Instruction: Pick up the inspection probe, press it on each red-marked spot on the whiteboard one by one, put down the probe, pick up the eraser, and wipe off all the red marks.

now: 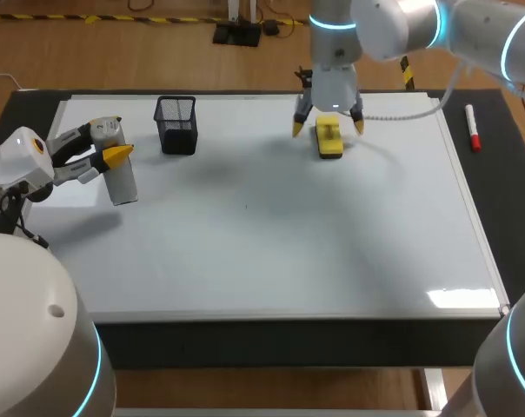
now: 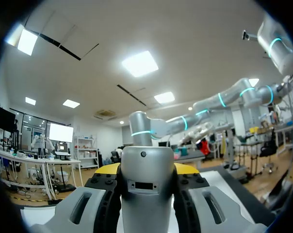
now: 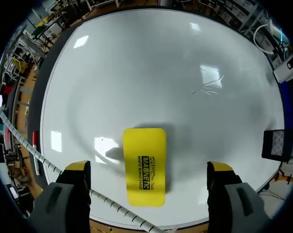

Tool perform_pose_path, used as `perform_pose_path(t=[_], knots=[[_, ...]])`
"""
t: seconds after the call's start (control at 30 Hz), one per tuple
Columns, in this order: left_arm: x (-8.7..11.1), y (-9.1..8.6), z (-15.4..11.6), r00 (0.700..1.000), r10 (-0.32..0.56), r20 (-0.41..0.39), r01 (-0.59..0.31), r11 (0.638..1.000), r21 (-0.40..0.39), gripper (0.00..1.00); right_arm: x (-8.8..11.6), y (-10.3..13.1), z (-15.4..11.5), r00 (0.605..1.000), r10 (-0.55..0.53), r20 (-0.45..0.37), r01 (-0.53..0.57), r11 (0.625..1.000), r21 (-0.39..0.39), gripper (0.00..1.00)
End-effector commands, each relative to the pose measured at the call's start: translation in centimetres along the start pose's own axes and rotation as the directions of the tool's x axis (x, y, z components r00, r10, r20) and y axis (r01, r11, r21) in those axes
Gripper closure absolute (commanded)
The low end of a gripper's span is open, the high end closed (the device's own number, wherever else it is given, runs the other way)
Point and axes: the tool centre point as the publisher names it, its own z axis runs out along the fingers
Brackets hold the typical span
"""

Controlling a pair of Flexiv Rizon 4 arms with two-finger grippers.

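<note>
Toward the upper middle of the head view, the right gripper [image 1: 328, 128] hangs over the eraser [image 1: 329, 139], which lies flat on the board [image 1: 289, 252]. Its jaws are wide apart, with a yellow tip on either side of the eraser's short width and neither touching it, as the right wrist view confirms. At the left edge of the frame the left gripper [image 1: 115, 156] is clamped on the probe [image 1: 123, 184], a grey cylinder held above the board's left end. I judge the eraser to have just been let go after the wipe, with the probe not yet put down. On so slick a board, one finger meeting the eraser as the hand leaves could shove or turn it. The coiled hose [image 3: 112, 207] beside one finger could snag. A retreat running leftward could bring the arm against the cup [image 1: 176, 124] or the probe. I see no clear red marks, only faint strokes [image 3: 207, 87].
</note>
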Motion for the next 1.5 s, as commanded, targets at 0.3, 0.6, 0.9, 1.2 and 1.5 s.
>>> perform_pose_path(t=[0.3,0.6,0.9,1.2,1.5], knots=[[0.0,-0.1,0.0,1.0,0.0,-0.001,0.0,1.0,0.0,1.0,1.8,1.6,-2.2,0.962,0.189,0.195,-0.188,0.982,-0.023,0.0],[0.0,-0.1,0.0,1.0,0.0,-0.001,0.0,1.0,0.0,1.0,2.2,1.3,-4.3,0.819,0.413,0.398,-0.397,0.909,-0.125,0.0],[0.0,-0.1,0.0,1.0,0.0,-0.001,0.0,1.0,0.0,1.0,2.3,-0.1,-7.4,0.688,0.593,0.418,-0.565,0.799,-0.205,0.0],[0.0,-0.1,0.0,1.0,0.0,-0.001,0.0,1.0,0.0,1.0,3.0,-1.7,-10.1,0.581,0.734,0.352,-0.66,0.678,-0.323,0.0],[0.0,-0.1,0.0,1.0,0.0,-0.001,0.0,1.0,0.0,1.0,3.8,-2.1,-12.4,0.532,0.726,0.436,-0.648,0.68,-0.342,0.0]])
